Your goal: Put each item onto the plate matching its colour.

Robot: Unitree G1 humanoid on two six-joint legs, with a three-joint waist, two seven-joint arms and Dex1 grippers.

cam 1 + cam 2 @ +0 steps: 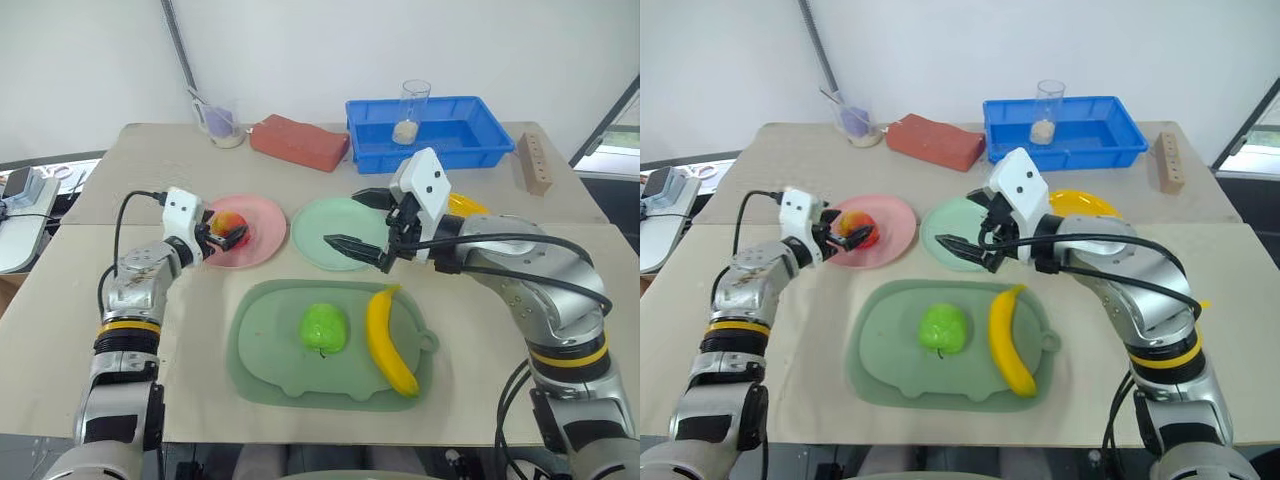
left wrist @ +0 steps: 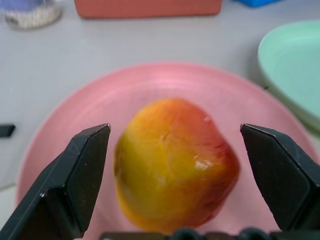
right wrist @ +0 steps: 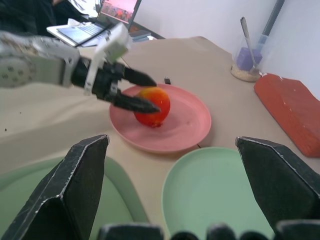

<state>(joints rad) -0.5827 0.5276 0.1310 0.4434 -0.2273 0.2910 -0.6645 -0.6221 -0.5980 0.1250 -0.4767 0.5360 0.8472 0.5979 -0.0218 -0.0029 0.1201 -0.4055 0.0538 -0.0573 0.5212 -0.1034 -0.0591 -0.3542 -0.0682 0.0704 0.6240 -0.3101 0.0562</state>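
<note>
Left wrist view, unmarked red-orange fruit [image 2: 175,165], pink plate [image 2: 165,85]

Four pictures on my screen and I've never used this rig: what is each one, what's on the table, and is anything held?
The two wide pictures come from the robot's head, looking down over its arms. The other two come from cameras on each wrist, looking along black fingers.

On the table the red-orange fruit sits on the pink plate. The left gripper is around it with jaws open, so nothing is held. The right gripper hangs open over the mint green plate. The green apple and banana lie on the pale green tray. The yellow plate sits behind the right arm.
</note>
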